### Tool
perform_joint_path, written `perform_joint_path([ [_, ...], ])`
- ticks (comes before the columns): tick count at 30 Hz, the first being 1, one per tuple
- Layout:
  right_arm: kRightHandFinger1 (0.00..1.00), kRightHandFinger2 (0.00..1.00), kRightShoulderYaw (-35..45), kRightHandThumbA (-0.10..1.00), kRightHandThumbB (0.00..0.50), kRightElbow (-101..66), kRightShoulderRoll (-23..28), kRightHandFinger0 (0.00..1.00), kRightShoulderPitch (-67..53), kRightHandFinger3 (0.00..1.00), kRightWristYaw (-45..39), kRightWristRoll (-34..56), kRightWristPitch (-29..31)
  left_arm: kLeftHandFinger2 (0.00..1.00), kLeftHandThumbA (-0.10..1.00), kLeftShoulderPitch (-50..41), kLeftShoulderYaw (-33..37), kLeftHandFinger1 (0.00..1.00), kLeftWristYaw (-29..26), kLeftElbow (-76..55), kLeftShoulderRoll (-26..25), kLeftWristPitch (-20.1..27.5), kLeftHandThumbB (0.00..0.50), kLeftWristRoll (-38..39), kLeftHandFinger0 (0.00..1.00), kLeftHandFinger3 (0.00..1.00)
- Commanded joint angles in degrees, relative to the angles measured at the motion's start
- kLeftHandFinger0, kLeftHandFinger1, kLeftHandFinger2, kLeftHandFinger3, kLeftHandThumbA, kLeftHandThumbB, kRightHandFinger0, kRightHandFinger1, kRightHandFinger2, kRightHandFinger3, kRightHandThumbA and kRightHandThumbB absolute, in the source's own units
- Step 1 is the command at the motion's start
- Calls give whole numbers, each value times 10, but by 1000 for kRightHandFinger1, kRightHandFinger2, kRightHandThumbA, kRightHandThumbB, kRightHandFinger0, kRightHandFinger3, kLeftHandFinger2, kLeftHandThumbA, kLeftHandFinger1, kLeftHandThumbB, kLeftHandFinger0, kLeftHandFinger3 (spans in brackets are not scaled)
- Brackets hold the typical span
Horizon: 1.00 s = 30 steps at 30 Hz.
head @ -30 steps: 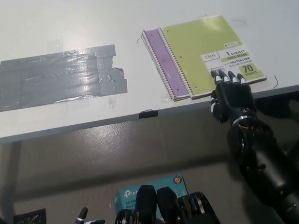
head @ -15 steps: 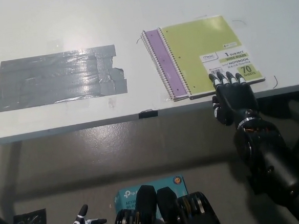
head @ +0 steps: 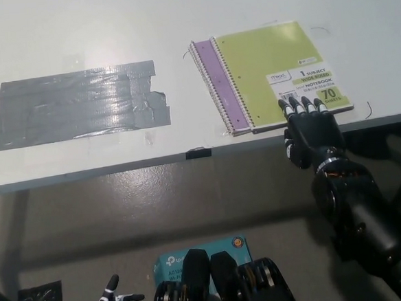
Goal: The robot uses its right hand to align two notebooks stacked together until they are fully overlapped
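The right hand is pressing its fingers, slightly apart, on the green notebook's near edge. The purple notebook beneath is protruding leftward of them on the worktop.

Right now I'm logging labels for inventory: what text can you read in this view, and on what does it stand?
"1 SUBJECT", "NOTEBOOK", "70": white label on the green notebook.
Label's brand mark and small print: too blurred.
Teal box on the floor: print cut off, unreadable.
Purple notebook, grey tape: no text.
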State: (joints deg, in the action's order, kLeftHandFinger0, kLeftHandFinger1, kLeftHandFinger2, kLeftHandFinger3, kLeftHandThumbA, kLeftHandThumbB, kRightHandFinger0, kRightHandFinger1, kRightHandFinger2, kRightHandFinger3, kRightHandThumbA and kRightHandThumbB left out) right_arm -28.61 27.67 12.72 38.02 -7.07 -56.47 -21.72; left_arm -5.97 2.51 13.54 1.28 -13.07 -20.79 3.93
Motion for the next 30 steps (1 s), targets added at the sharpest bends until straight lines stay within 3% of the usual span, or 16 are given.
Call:
perform_joint_path([
  [1, 1000, 1000, -16, 1000, 216, 9, -8, 1000, 9, 1000, -49, 24, 14, 462, 1000, 4, 3, 550, 3, -17, -2, 7, 500, -1, 43, 685],
  [6, 1000, 1000, -23, 1000, 212, 15, -10, 1000, 13, 1000, -39, 23, 19, 502, 1000, 4, 6, 571, 1, -20, -1, 5, 500, -4, 36, 691],
  [10, 1000, 1000, -31, 1000, 236, 15, -13, 1000, 18, 1000, -40, 18, 20, 560, 1000, 4, 3, 603, 0, -23, 1, 3, 500, -1, 50, 694],
  [18, 1000, 1000, -48, 1000, 225, 21, -12, 1000, 23, 1000, -38, 12, 22, 585, 1000, 6, 7, 637, -3, -26, 3, -1, 500, -8, 99, 674],
  [20, 1000, 1000, -55, 1000, 258, 19, -11, 1000, 24, 1000, -41, 9, 23, 603, 1000, 7, 6, 640, -1, -20, 2, 6, 500, -6, 100, 662],
  [27, 1000, 1000, -55, 1000, 260, 14, -11, 1000, 21, 1000, -34, 19, 32, 589, 1000, 9, 10, 643, -5, -20, 1, 7, 500, -15, 102, 643],
  [28, 1000, 1000, -59, 1000, 254, 11, -11, 1000, 22, 1000, -42, 17, 30, 636, 1000, 10, 10, 666, -3, -19, 1, 5, 500, -14, 115, 677],
  [30, 1000, 1000, -64, 1000, 254, 10, -10, 1000, 22, 1000, -39, 11, 32, 631, 1000, 9, 10, 671, -5, -21, 2, 1, 500, -15, 121, 681],
])
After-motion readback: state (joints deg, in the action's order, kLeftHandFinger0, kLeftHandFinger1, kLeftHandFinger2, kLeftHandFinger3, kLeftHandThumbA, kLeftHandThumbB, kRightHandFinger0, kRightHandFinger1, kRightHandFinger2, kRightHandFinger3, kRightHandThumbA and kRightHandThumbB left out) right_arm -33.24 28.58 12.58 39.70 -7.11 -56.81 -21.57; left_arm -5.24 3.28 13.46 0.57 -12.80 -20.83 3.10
